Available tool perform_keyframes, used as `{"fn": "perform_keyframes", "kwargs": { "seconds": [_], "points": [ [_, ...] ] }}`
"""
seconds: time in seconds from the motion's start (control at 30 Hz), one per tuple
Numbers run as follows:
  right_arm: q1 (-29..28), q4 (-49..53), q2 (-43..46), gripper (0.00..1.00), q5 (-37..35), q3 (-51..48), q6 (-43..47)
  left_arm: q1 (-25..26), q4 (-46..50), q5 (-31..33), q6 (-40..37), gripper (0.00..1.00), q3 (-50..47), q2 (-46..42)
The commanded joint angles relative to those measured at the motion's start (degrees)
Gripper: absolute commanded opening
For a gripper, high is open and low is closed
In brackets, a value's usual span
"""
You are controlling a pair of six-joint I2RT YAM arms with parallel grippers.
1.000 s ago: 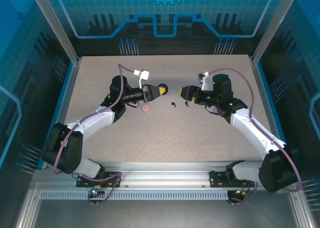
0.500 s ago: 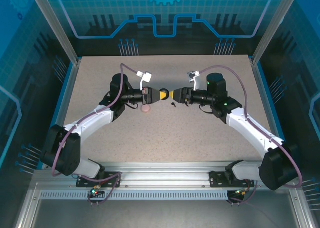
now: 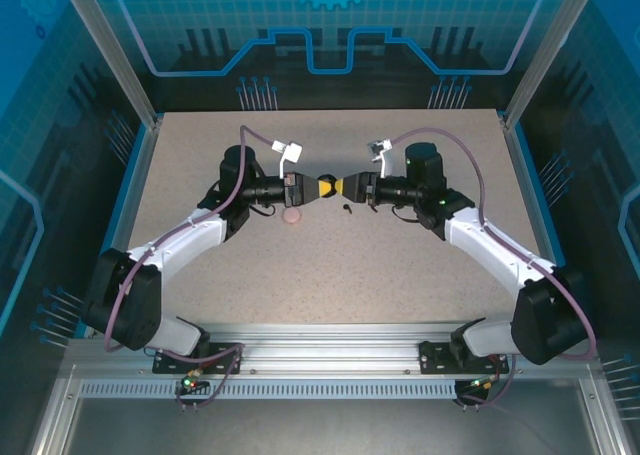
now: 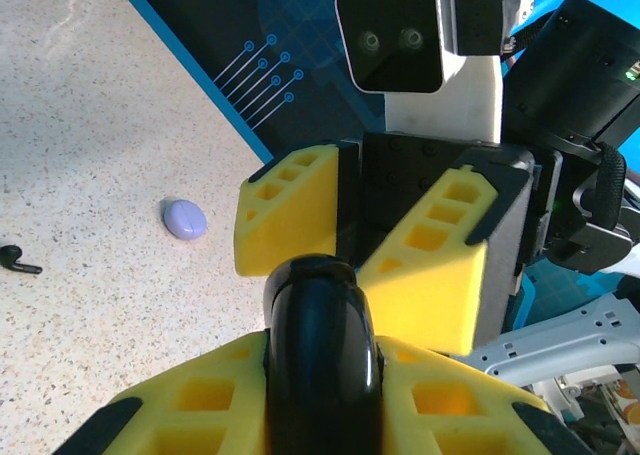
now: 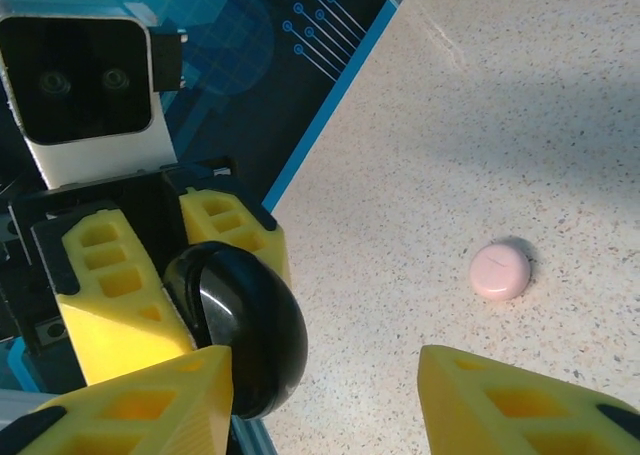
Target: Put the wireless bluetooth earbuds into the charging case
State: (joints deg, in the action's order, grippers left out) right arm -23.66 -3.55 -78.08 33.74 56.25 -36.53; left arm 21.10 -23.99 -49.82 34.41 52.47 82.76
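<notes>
One black earbud (image 4: pixel 15 260), stemmed, is lying loose on the speckled table (image 3: pixel 400 275). It is sitting just on the near side of where the two grippers are meeting and is touching neither of them. It is not resting in any case.

Black charging case (image 4: pixel 320 355): glossy and rounded, it is being held clear of the table, between the two arms. Its lid appears to be shut, though the yellow fingers are covering much of the seam, so this is not certain.

Left gripper (image 3: pixel 322 187): it is clamping tight on the black charging case, one finger on each side.

Right gripper (image 5: pixel 325 375): its jaws are standing partly open and straddling the free end of the case. One finger is sitting just beside the shell and the other is well apart from it, so it is gripping nothing.

Pink round case (image 5: pixel 500 271): it is lying flat on the table, near the left gripper but apart from it.

Lilac round case (image 4: pixel 185 218): it is lying on the table by the blue border, well apart from the black earbud.

Progress, as a judgement: the task is looking early. Only the lifting of the black case is done, and it is being presented to the second gripper. Opening the lid, picking up the earbud and seating it are all waiting to be done.
</notes>
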Motion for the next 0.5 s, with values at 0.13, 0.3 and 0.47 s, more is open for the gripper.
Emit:
{"fn": "perform_keyframes", "kwargs": {
  "seconds": [0.13, 0.3, 0.47],
  "points": [
    [3.0, 1.3, -0.9, 0.49, -3.1, -1.9, -0.4, 1.1, -1.0, -3.7, -1.0, 0.00, 2.6, -4.1],
    [3.7, 2.0, 2.1, 0.49, -2.1, -2.7, -1.1, 1.2, -1.0, -3.0, -1.4, 0.00, 2.1, -3.8],
    [2.7, 3.4, 6.7, 0.52, -2.3, -2.4, -2.2, 1.2, -0.6, -2.9, -2.0, 0.00, 2.0, -3.1]
  ]
}}
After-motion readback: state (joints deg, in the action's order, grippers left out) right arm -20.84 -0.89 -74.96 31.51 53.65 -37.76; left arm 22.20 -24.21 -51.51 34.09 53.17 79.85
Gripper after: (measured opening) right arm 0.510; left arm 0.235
